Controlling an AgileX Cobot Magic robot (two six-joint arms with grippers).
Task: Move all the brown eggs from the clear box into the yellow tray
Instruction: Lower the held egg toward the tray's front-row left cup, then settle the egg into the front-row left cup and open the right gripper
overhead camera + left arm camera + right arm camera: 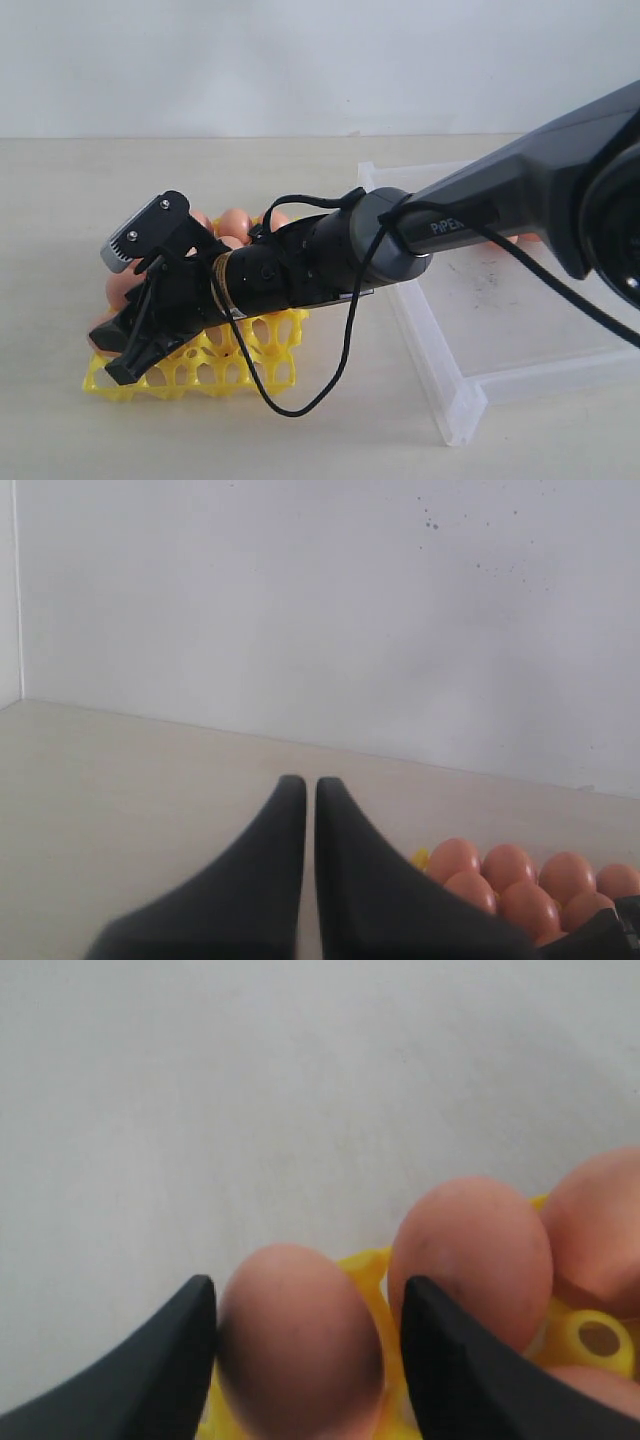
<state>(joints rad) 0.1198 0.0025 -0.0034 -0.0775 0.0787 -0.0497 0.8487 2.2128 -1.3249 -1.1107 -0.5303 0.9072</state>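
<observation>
Right gripper [307, 1282] jaws stand part open around one brown egg [300, 1345], its long axis upright, low over a corner cup of the yellow tray [200, 372] on the worktop beside the clear box [520, 330]. Likely next comes a grasp, then a straight lift. Left gripper [311, 790] jaws are pressed together, empty, farther off.
</observation>
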